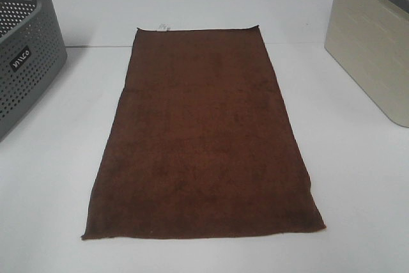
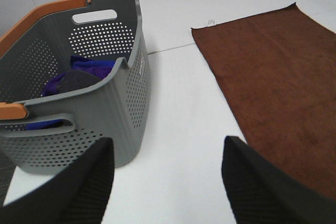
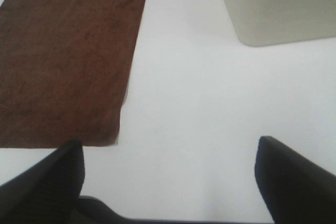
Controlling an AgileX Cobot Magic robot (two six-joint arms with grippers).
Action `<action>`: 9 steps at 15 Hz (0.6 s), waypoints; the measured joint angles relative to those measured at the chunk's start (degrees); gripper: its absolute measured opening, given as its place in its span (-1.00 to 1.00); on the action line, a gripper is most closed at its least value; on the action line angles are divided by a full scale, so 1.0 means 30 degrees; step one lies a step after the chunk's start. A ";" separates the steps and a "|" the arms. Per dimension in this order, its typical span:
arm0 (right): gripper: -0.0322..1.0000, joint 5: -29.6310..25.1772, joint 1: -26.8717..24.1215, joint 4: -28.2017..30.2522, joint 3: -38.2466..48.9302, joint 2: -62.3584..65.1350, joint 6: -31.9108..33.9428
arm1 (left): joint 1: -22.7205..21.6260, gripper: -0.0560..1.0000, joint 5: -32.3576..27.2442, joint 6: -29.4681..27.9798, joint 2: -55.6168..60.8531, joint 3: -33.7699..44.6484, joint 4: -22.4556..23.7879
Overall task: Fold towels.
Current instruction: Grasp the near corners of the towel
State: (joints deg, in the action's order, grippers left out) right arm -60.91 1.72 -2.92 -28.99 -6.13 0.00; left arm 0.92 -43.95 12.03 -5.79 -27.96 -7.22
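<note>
lying flat mid-frame, the limp towel [image 1: 204,139] seemed best pinched at its lower corners, as left gripper [image 2: 167,182] and right gripper [image 3: 168,182] gaped empty.

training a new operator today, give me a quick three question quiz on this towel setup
1. True or false: the towel lies flat and unfolded on the table.
2. Seen from the high camera, its white tag sits on: A the far short edge, B the near short edge, C a long edge.
3. Fill in: the left pincer and the right pincer both stand ____, holding nothing.
Key: 1 true; 2 A; 3 open.
</note>
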 joint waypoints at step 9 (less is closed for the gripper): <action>0.61 0.1986 0.0000 -0.3247 -0.1642 -1.2968 0.0248 | 0.0000 0.21 0.3934 0.2674 -1.4572 0.1203 -1.1134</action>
State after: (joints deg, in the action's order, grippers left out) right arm -54.95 1.72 -12.66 -33.92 -45.03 0.74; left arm 0.92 -32.14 20.05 -49.50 -24.35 -40.62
